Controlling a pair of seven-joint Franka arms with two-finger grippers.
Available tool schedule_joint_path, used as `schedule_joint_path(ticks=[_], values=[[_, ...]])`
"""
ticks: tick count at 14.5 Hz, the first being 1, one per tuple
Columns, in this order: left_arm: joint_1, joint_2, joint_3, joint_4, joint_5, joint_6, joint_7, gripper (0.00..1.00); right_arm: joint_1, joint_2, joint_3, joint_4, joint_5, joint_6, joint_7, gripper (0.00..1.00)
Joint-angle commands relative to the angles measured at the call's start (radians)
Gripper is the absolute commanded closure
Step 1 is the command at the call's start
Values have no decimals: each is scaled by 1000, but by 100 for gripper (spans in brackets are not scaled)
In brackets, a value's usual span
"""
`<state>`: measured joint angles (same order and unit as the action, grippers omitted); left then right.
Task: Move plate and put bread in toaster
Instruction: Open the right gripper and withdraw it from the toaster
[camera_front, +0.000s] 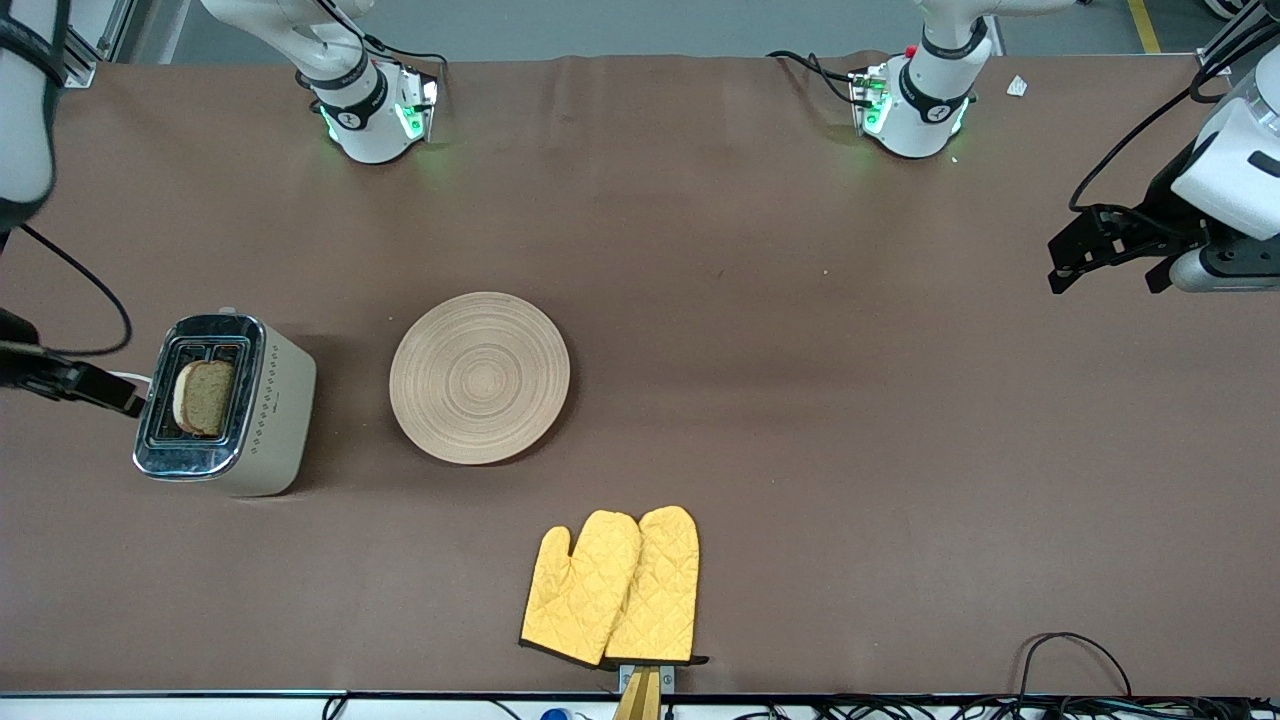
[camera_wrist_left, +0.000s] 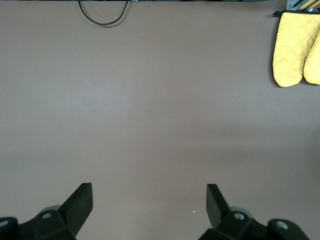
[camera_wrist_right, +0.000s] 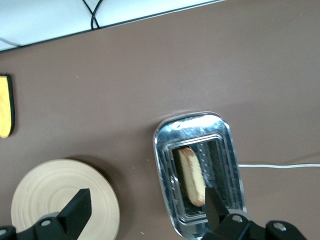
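Observation:
The cream and chrome toaster (camera_front: 228, 405) stands toward the right arm's end of the table. The bread (camera_front: 205, 397) sits upright in one of its slots with its top sticking out. The wooden plate (camera_front: 480, 377) lies flat beside the toaster, toward the table's middle, with nothing on it. My right gripper (camera_wrist_right: 147, 207) hangs open and holds nothing, over the gap between toaster (camera_wrist_right: 200, 170) and plate (camera_wrist_right: 65, 202); the bread (camera_wrist_right: 191, 175) shows edge-on. My left gripper (camera_front: 1108, 278) waits open over bare table at the left arm's end, and its fingers (camera_wrist_left: 82, 202) hold nothing.
A pair of yellow oven mitts (camera_front: 615, 587) lies nearer the front camera than the plate, also seen in the left wrist view (camera_wrist_left: 295, 47). A white cord (camera_wrist_right: 280, 165) runs from the toaster. Black cables (camera_front: 1075, 660) lie along the table's front edge.

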<state>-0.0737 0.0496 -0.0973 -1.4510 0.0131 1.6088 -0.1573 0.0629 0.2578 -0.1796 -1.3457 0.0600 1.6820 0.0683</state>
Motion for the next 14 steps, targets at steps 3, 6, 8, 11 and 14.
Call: schedule_joint_path(ticks=[3,6,8,11,14], values=[[2,-22,5,-17,-9,-6,18,0,14,-167,-20,-40,17,-166,-59,0],[3,-22,7,-17,-10,-6,19,0,18,-201,-18,-40,14,-241,-58,0],[3,-22,7,-17,-10,-6,19,0,21,-206,-14,-36,-5,-258,-59,0],[3,-22,7,-17,-9,-6,19,0,23,-198,35,-38,-84,-237,-59,0],[0,-19,10,-9,1,-6,12,0,28,-195,43,-47,-118,-206,-64,0]])
